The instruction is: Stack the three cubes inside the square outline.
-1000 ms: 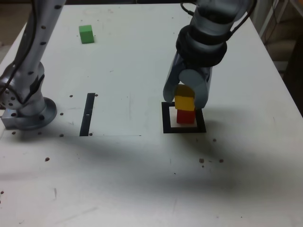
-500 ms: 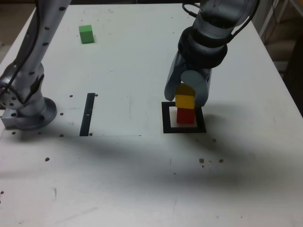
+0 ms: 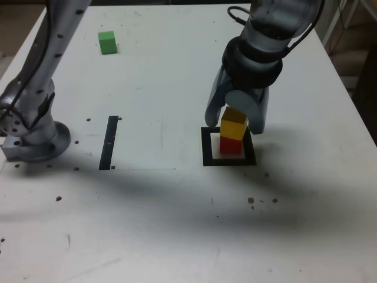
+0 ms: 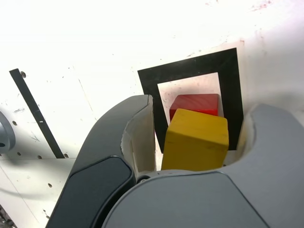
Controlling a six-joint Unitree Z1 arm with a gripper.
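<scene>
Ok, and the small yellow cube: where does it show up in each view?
Exterior view: the small yellow cube is right of centre, between the gripper's fingers, above the red cube.
Wrist view: just below and right of centre, large, between the fingers.
Shared landmark: the thick black square outline around the red cube.

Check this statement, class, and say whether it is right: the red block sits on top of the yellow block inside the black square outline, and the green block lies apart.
The order is wrong: the yellow block sits on top of the red block, as the exterior view shows. The rest stands.
</scene>
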